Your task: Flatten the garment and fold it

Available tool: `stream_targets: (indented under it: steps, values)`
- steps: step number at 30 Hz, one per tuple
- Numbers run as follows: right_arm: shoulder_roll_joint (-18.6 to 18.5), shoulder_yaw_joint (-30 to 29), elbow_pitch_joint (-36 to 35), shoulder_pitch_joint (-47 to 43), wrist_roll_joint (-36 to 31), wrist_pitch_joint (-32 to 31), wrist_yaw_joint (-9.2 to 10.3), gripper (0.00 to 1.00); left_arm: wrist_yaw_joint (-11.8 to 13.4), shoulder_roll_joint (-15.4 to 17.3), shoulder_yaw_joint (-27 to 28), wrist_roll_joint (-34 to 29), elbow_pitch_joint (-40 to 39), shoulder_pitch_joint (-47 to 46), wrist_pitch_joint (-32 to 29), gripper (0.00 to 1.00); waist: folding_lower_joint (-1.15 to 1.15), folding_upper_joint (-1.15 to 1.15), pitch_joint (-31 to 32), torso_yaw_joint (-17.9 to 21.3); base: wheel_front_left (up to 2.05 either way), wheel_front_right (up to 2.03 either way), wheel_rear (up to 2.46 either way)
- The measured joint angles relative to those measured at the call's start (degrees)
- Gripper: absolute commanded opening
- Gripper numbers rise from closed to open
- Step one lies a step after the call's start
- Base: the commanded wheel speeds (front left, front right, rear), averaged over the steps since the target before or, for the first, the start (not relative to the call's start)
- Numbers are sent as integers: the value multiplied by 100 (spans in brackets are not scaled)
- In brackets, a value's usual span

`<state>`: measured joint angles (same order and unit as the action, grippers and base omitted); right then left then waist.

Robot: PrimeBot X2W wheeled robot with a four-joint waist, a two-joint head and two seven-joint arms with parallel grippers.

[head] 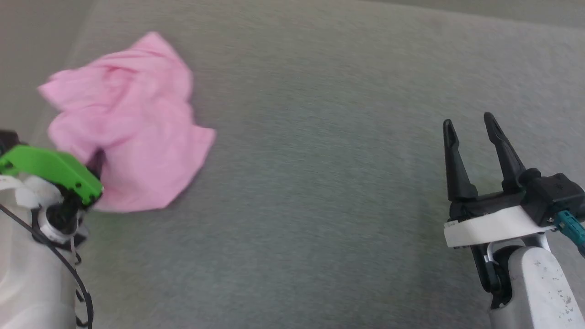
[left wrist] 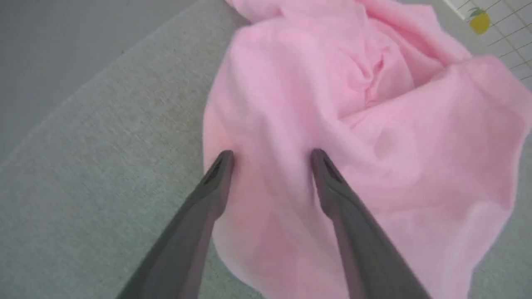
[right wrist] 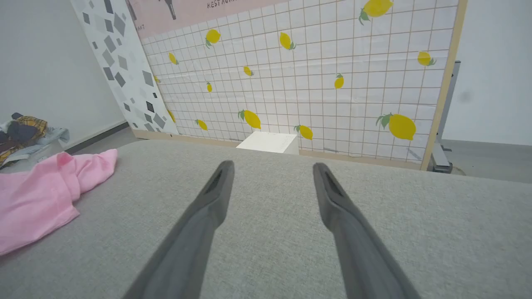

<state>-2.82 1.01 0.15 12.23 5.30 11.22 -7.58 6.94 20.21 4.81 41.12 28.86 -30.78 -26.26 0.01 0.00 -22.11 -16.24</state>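
The light pink garment lies crumpled in a heap at the far left of the grey fabric surface. My left gripper hangs open right over the garment's near left part, its two fingers spread with pink cloth showing between and beneath them; whether they touch it I cannot tell. In the head view that arm's green-capped wrist covers the heap's lower left edge. My right gripper stands open and empty far to the right, above bare surface. The right wrist view shows the garment off to its left.
A lemon-patterned grid panel and a grey-shard patterned panel stand beyond the surface's far edge, with a white box below them. A pile of other clothes sits off the surface to the left.
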Motion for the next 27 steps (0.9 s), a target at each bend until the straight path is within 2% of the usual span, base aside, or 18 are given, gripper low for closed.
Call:
stream_targets:
  steps: [3,6,7,8,9,12,16,17,21,27]
  values:
    - [-3,-40,168,7,80,105,0,100,123,19,7,111,-19,254,-511,100,0,0,-184,358,0,0,0]
    - [-2,-75,331,6,134,178,0,100,230,282,32,238,-215,392,-1055,100,0,0,-299,673,0,0,0]
    - [-2,-89,380,4,143,199,0,100,238,408,27,241,-324,464,-1198,49,0,0,-316,769,0,0,0]
    - [-3,-102,430,2,149,212,0,100,218,514,21,235,-438,540,-1237,38,0,1,-316,857,0,0,0]
    - [-4,-113,472,-8,166,243,0,100,177,586,10,189,-555,606,-1159,0,0,1,-295,923,0,0,0]
    - [-5,-144,582,-81,223,261,0,100,-92,586,-151,-111,-855,695,-550,0,0,0,-130,1041,0,0,0]
    - [-4,-172,699,-305,282,293,0,100,-285,504,-311,-606,-1283,656,572,0,0,0,172,1153,0,0,0]
    - [-3,-182,759,-537,357,300,0,100,-385,536,-517,-1133,-1580,491,1441,0,0,0,502,1209,0,0,0]
    - [-3,-226,792,-783,396,303,0,100,-523,416,-879,-1482,-1868,209,2094,0,-1,0,969,1219,0,0,0]
    - [-3,-292,742,-1033,394,292,0,100,-543,-235,-1573,-1860,-2362,-113,2706,0,-1,0,1715,1237,0,0,0]
